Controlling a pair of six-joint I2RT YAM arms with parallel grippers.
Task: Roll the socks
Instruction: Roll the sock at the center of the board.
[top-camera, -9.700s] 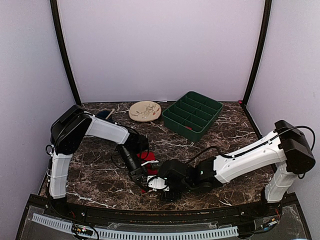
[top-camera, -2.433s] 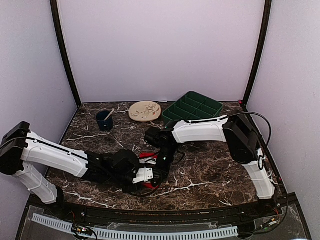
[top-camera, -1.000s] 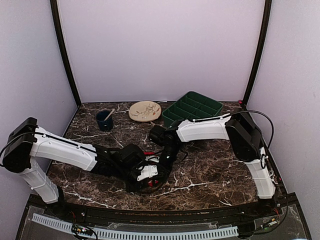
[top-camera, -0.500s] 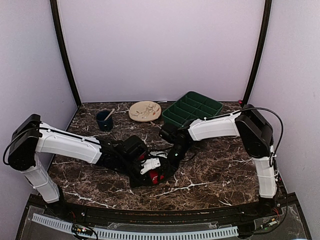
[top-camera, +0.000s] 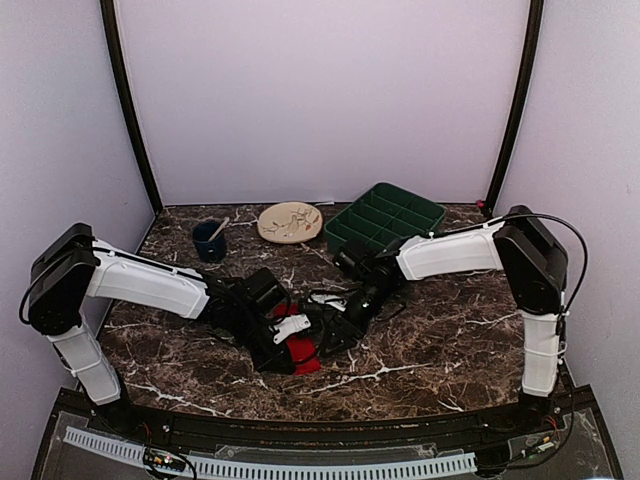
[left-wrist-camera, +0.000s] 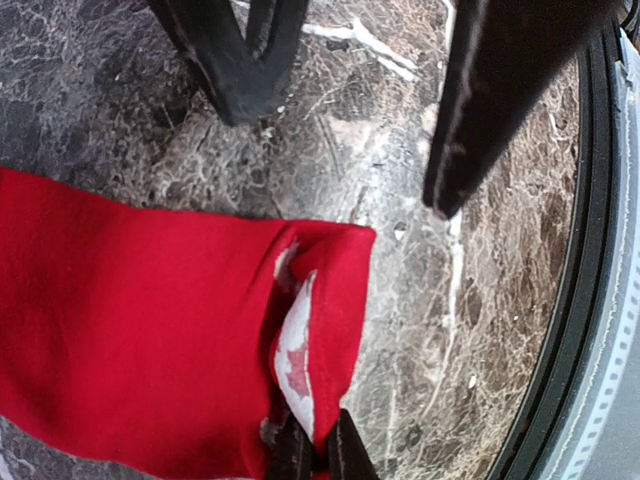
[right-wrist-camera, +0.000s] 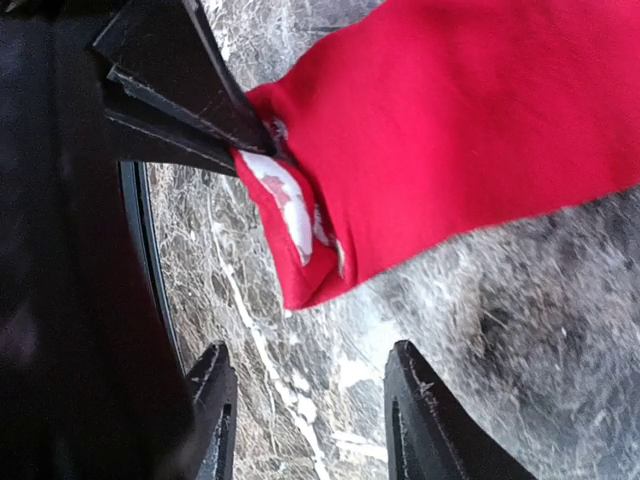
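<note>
red sock (right-wrist-camera: 450, 130), marble table (right-wrist-camera: 530, 330), fingers (right-wrist-camera: 425, 425) apart

Bright red socks (left-wrist-camera: 150, 330), white-patched at one end; dark brown, white-veined marble table (left-wrist-camera: 400, 300).

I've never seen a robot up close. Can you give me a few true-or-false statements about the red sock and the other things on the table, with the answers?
1. The left end effector pinches the edge of the red sock. True.
2. The right end effector is clamped on the sock too. False: its fingers stand apart with nothing between them, over bare table beside the sock.
3. The sock lies in the green tray. False: it lies on the marble table near the front; the tray is at the back.
4. A blue cup stands at the back left, near a plate. True.
</note>
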